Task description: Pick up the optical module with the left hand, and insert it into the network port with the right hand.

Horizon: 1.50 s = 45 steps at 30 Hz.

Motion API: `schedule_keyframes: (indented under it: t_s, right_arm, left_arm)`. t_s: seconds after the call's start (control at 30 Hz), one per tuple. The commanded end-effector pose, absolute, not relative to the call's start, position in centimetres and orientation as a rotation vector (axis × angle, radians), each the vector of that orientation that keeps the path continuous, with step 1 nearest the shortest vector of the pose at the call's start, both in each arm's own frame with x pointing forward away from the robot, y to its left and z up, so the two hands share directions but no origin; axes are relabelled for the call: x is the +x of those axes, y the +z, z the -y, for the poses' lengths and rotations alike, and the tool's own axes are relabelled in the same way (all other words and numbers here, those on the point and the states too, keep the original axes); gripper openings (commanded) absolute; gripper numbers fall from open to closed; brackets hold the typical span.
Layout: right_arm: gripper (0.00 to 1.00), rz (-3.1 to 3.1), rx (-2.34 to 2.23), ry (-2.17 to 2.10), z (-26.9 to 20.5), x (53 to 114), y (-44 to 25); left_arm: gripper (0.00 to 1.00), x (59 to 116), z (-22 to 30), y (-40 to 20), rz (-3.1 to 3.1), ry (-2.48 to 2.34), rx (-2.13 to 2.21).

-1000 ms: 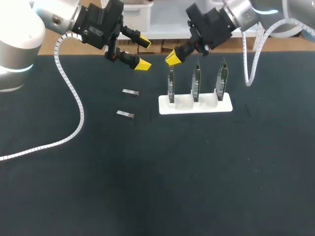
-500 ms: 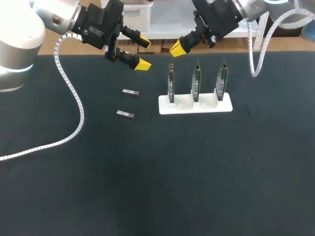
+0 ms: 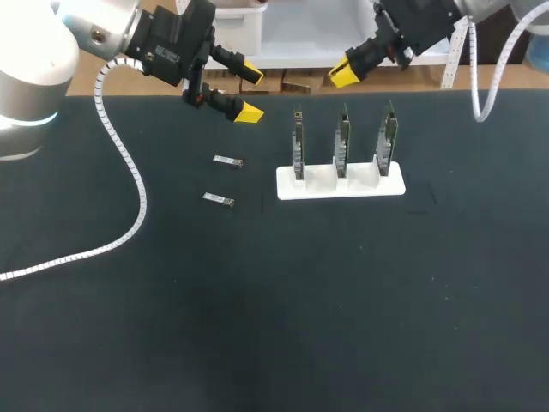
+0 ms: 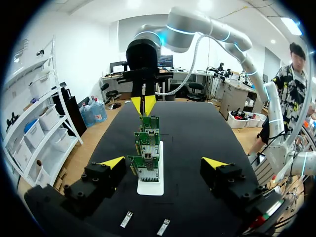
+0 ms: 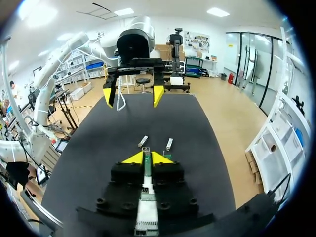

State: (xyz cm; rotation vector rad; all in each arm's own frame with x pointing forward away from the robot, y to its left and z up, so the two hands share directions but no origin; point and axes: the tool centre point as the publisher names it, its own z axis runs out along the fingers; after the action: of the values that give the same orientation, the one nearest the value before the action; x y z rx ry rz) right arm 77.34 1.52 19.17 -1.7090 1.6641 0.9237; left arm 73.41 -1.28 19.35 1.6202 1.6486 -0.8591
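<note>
Two small silver optical modules (image 3: pixel 228 160) (image 3: pixel 219 199) lie on the black table, left of a white holder (image 3: pixel 371 184) with three upright green port boards (image 3: pixel 342 142). My left gripper (image 3: pixel 249 91) hangs wide open above and behind the modules, with nothing in it. In the left wrist view the boards (image 4: pixel 147 169) stand ahead of the left gripper (image 4: pixel 164 165) and the modules (image 4: pixel 127 219) (image 4: pixel 163 227) lie under it. My right gripper (image 3: pixel 345 75) hovers behind the holder; in its own wrist view the right gripper (image 5: pixel 147 158) shows only a narrow gap between its fingers and holds nothing.
The black mat (image 3: pixel 343 300) stretches wide in front of the holder. A white coiled cable (image 3: pixel 129 172) trails from my left arm across the table's left side. In the right wrist view my left gripper (image 5: pixel 131 94) faces me beyond the modules (image 5: pixel 142 141).
My right gripper has risen and drawn back to the right, away from the leftmost board, and its fingers have parted slightly. The left arm has not moved.
</note>
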Motion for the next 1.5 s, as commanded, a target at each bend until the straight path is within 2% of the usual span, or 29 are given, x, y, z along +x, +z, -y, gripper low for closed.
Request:
schedule_keyframes:
  t_s: [0.03, 0.53, 1.5]
  right_arm:
    - [1.00, -1.675, -1.693, 0.894, -0.6, 76.4, 19.6]
    - [1.00, -1.674, -1.735, 0.872, 2.3, 76.8, 19.6]
    - [1.00, -1.670, -1.807, 0.923, 3.5, 76.2, 18.8]
  left_arm:
    - [1.00, 73.4, 1.3, 19.4, -1.655, -0.858, 1.623]
    - [1.00, 73.4, 1.3, 19.4, -1.655, -0.858, 1.623]
    - [1.00, 73.4, 1.3, 19.4, -1.655, -0.858, 1.623]
